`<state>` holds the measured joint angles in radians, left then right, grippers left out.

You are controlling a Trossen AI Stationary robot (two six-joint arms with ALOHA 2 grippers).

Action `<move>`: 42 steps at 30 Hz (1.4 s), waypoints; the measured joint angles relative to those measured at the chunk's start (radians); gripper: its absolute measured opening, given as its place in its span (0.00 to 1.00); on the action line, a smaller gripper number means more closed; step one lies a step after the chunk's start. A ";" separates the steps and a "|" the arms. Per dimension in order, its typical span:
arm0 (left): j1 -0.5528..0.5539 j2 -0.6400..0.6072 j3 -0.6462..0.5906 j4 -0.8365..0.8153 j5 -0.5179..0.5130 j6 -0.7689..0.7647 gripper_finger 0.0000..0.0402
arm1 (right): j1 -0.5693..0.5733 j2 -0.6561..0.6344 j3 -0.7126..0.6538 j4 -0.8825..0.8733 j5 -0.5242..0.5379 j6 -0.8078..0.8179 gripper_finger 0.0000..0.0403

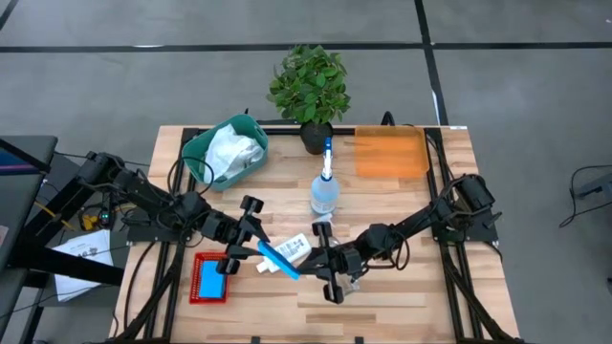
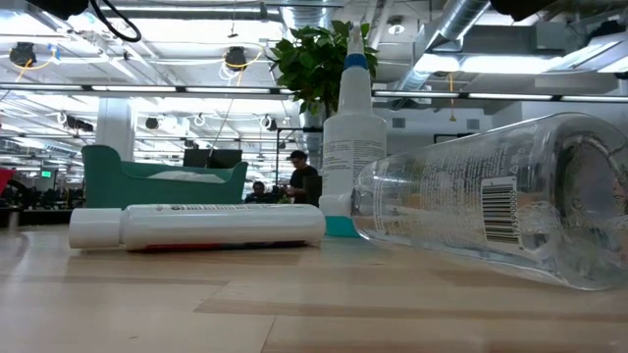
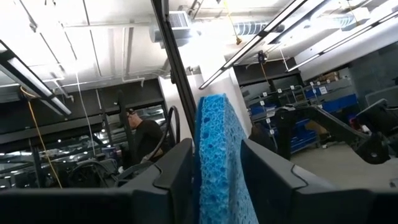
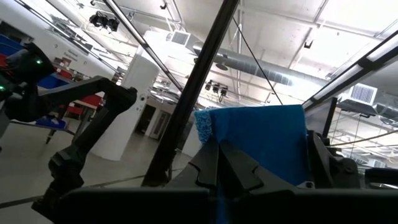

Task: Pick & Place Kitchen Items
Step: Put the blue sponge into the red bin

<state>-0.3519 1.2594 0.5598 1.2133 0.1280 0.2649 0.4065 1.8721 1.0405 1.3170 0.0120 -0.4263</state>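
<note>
A blue sponge [image 1: 279,259] hangs in the air over the table's near middle, between my two grippers. My left gripper [image 1: 260,247] comes from the table's left and is part open around the sponge [image 3: 217,155]. My right gripper [image 1: 311,263] comes from the right, its fingers shut at the sponge's other end [image 4: 261,143]. A small white bottle [image 1: 296,250] [image 2: 196,226] lies on its side on the table below them. One clear spray bottle [image 2: 510,201] lies on its side beside it. Another [image 1: 325,191] [image 2: 351,147] stands upright farther back. My left gripper has the sponge's two broad faces [image 3: 205,186] between its two fingers, at the sponge's left end. The fingers slant upward from the table's left. The sponge stands on edge, clear of the table. My right gripper has its shut fingers [image 4: 217,165] at the sponge's right end, slanting up from the table's right. The fingers themselves cover the place of contact. The sponge's broad face rises past the fingertips.
A green basket [image 1: 206,143] with a white cloth [image 1: 234,153] stands at the far left. A potted plant [image 1: 309,91] and an orange mat [image 1: 390,153] are at the back. A red tray [image 1: 199,287] holding another blue sponge [image 1: 210,277] sits near left.
</note>
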 joint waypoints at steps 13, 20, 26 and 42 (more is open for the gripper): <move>0.000 0.000 0.000 -0.002 0.000 0.000 0.20 | 0.000 0.000 0.000 0.000 0.014 0.000 0.00; 0.000 0.000 0.000 -0.008 0.000 0.000 0.13 | 0.006 0.000 0.000 0.000 0.018 0.000 0.00; 0.000 0.000 0.000 -0.017 0.000 0.000 0.02 | 0.006 0.000 0.000 -0.005 0.018 0.000 0.01; -0.001 -0.090 0.000 -0.168 0.000 0.000 0.02 | 0.027 -0.019 0.000 -0.063 0.188 -0.018 0.36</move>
<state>-0.3532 1.1695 0.5598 1.0449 0.1279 0.2653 0.4331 1.8534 1.0409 1.2539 0.2003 -0.4444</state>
